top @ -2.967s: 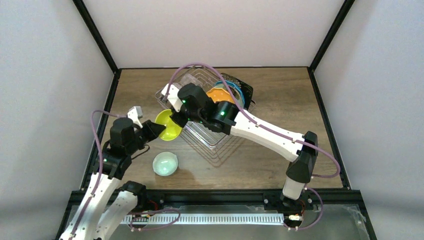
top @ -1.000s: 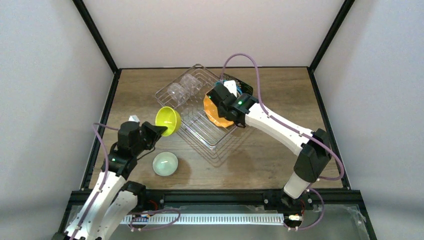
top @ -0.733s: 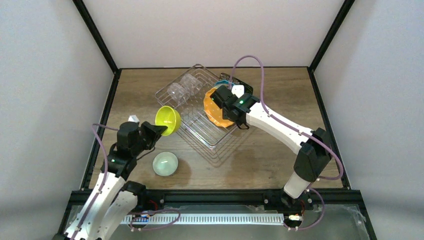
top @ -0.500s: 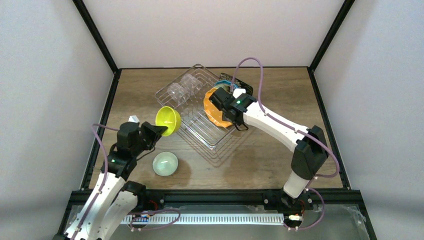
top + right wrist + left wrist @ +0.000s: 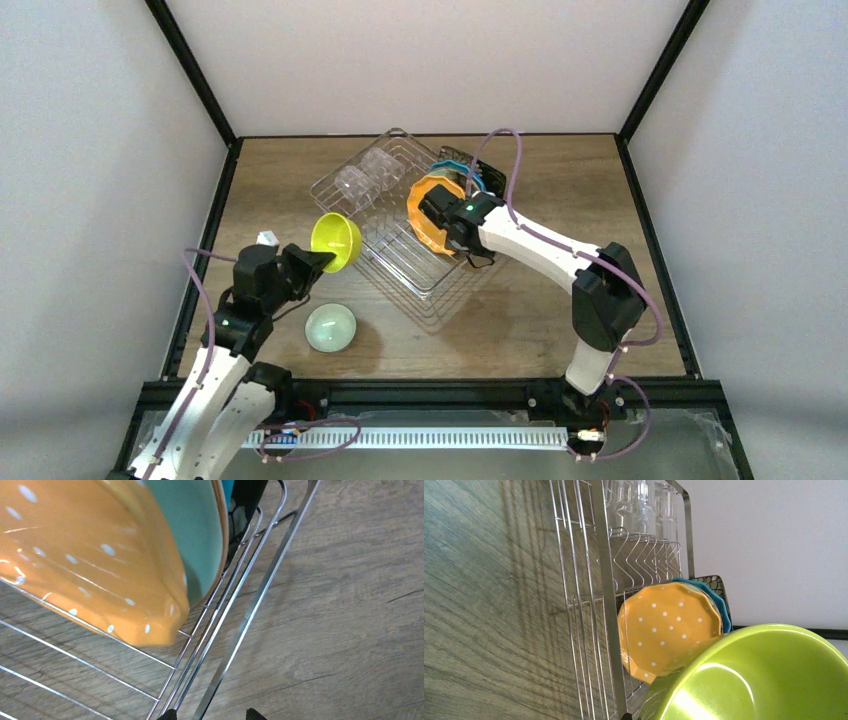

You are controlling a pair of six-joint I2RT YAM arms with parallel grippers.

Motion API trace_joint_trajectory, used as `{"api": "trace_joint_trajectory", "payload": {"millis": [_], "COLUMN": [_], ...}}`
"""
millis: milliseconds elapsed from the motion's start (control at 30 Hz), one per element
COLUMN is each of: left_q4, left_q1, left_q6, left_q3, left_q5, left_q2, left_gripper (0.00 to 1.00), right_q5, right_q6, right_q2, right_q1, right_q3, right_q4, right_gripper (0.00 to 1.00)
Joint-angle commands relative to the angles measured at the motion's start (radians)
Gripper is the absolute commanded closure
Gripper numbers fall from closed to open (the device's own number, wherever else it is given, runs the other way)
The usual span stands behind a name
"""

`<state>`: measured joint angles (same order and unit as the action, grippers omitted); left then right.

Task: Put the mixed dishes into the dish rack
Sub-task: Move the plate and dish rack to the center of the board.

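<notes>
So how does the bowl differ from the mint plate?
The bowl is bright yellow-green; the mint plate is pale. The bowl is held tilted in the left end effector; the mint plate lies on the table, untouched. Both are round, and neither is in the rack yet.

The left hand [image 5: 316, 259] grips the rim of a tilted yellow-green bowl [image 5: 337, 240], just beside the wire rack [image 5: 400, 262]. Below that hand a mint plate [image 5: 330, 327] lies on the desk [image 5: 520, 320]. The right hand [image 5: 438, 211] is at an orange plate [image 5: 417, 220] standing in the rack (fingers not discernible).
</notes>
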<state>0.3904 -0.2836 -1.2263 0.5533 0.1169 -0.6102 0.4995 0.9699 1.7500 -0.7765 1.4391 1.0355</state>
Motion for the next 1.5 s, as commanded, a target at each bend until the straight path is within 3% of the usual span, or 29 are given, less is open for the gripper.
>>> {"api": "trace_joint_trajectory", "payload": {"millis": [0, 167, 633, 833, 1467], "left_q4": [-0.015, -0.009, -0.011, -0.023, -0.05], "left_q1": [0.005, 0.005, 0.006, 0.005, 0.005], "left_q6": [0.008, 0.01, 0.01, 0.01, 0.028], "left_q3": [-0.005, -0.003, -0.009, -0.016, -0.018], "left_q5": [0.01, 0.007, 0.0, 0.004, 0.028], "left_q2": [0.008, 0.005, 0.0, -0.006, -0.032], "left_gripper": [0.97, 0.97, 0.97, 0.97, 0.97], "right_q5": [-0.011, -0.016, 0.01, -0.017, -0.076], "right_q6": [0.04, 0.034, -0.132, -0.248, -0.61], "right_q2": [0.013, 0.03, 0.026, -0.021, 0.125], "right_q1": [0.021, 0.031, 0.085, 0.11, 0.194], "right_q3": [-0.047, -0.071, -0.116, -0.14, 0.028], "right_q4": [-0.05, -0.083, -0.177, -0.246, -0.366], "right_gripper": [0.24, 0.34, 0.99, 0.99, 0.99]}}
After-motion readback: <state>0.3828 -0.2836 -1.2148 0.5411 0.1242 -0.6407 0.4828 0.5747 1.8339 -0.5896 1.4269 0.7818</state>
